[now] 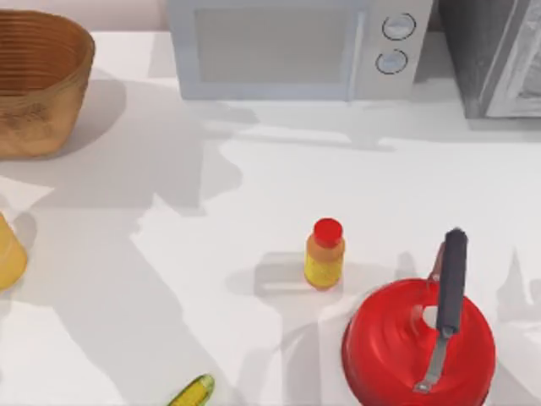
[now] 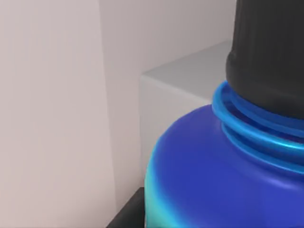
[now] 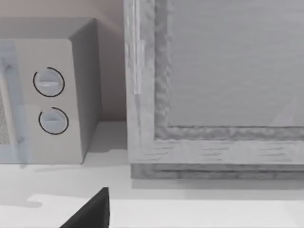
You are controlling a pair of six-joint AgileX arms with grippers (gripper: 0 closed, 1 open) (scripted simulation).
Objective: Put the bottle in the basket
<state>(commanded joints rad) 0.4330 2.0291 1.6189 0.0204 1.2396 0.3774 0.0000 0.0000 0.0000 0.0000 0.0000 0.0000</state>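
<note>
The bottle (image 2: pixel 209 175) sits very close in the left wrist view, showing its dark blue shoulder, a teal patch lower down, a blue loop ring and a black ribbed cap. It hangs in the air level with the microwave's top, and my left gripper (image 2: pixel 127 214) is shut on it, one dark finger showing beside its body. The basket (image 1: pixel 38 85), tan woven wicker, stands at the table's far left corner, apart from the bottle. A dark part of my right gripper (image 3: pixel 90 213) shows in the right wrist view, facing the back of the table.
A grey microwave (image 1: pixel 296 46) stands at the back, with a grey cabinet (image 1: pixel 499 55) to its right. A small yellow bottle with a red cap (image 1: pixel 325 254), a red kettle with a black handle (image 1: pixel 420 345), a corn cob (image 1: pixel 193 392) and a yellow object (image 1: pixel 8 254) lie on the white table.
</note>
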